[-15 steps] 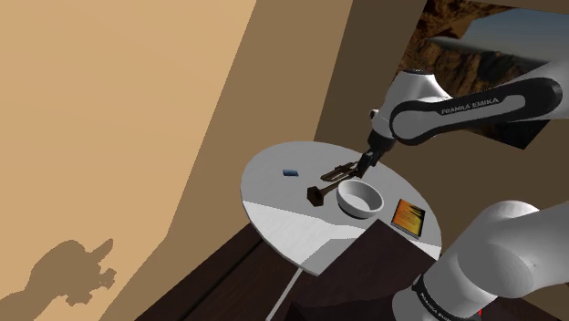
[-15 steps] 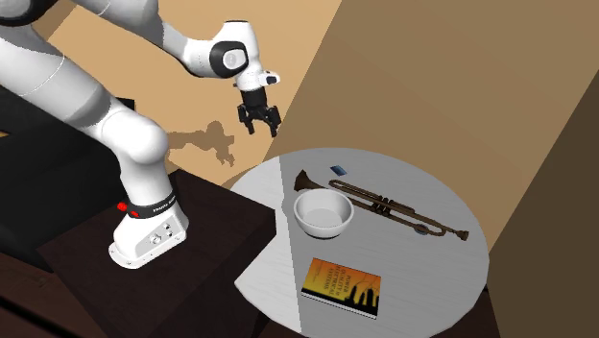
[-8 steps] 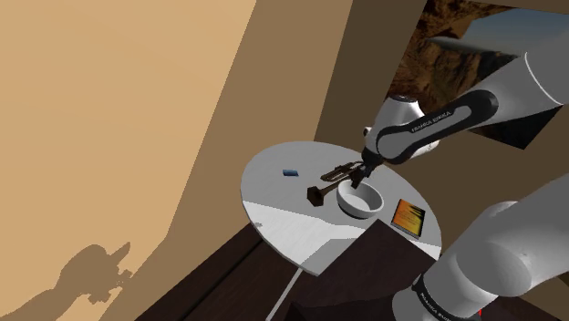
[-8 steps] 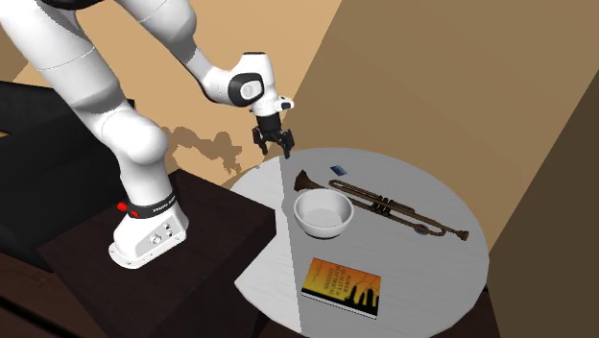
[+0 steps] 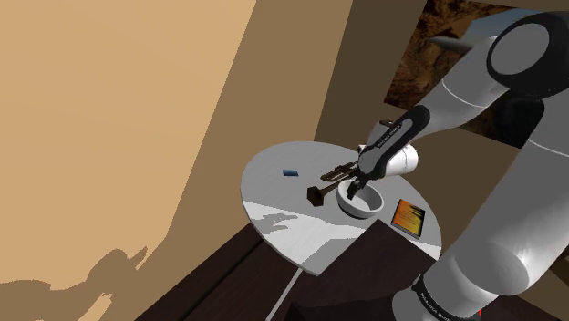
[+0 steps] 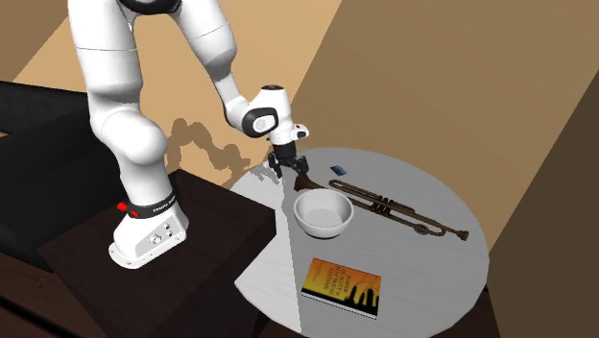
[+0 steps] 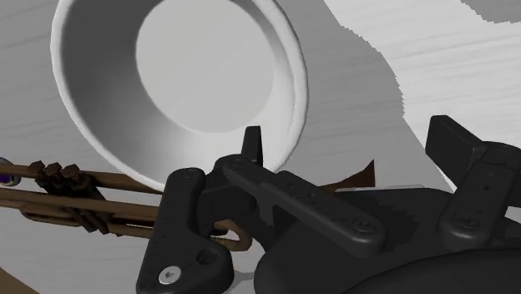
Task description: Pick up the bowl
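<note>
Spot white bowl (image 6: 323,213) upright, empty, mid table (image 6: 422,278), hard against trumpet (image 6: 384,204) on far side, contact unclear. Note book (image 6: 341,285) at near edge, well apart. Find gripper (image 6: 288,171) low over trumpet's bell end, just left of bowl's rim in second exterior view; spread apart, gripping nothing. Aimed down, probably to straddle rim wall: thin rim likely easiest part to pinch on wide bowl. Against half second ago: come lower and rightward toward bowl. No shift in bowl, trumpet, book.

text: none legible | arm (image 5: 394,139) marking: unreadable | book (image 6: 341,286) cover: unreadable
</note>
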Available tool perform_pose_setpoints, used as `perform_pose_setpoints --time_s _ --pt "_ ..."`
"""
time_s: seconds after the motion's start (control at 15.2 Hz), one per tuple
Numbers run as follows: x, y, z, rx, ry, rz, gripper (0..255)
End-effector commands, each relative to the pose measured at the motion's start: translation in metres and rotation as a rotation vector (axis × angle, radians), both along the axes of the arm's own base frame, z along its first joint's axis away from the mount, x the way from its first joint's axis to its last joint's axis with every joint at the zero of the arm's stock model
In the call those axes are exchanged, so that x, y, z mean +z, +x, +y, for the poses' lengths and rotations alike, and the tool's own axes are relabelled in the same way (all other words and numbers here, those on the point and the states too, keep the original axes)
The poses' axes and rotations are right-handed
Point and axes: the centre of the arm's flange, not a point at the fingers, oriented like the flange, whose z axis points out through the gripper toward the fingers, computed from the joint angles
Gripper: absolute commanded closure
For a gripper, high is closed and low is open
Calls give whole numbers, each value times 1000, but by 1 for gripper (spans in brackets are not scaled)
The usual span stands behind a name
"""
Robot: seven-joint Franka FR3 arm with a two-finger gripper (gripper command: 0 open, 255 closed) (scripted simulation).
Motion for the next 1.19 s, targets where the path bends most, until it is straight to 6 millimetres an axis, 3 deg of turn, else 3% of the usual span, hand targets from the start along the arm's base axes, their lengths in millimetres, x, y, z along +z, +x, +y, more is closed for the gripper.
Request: perform_pose_setpoints --time_s 0.0,0.2,0.79,0.86,1.12 --pt "-27 0 -13 -5 -4 0 0" --pt "-57 4 -29 -7 -7 1 0" --pt "-97 4 -29 -7 -7 1 0" --pt "-97 4 -28 -7 -7 1 255" --pt "-97 4 -28 -7 -7 1 255"
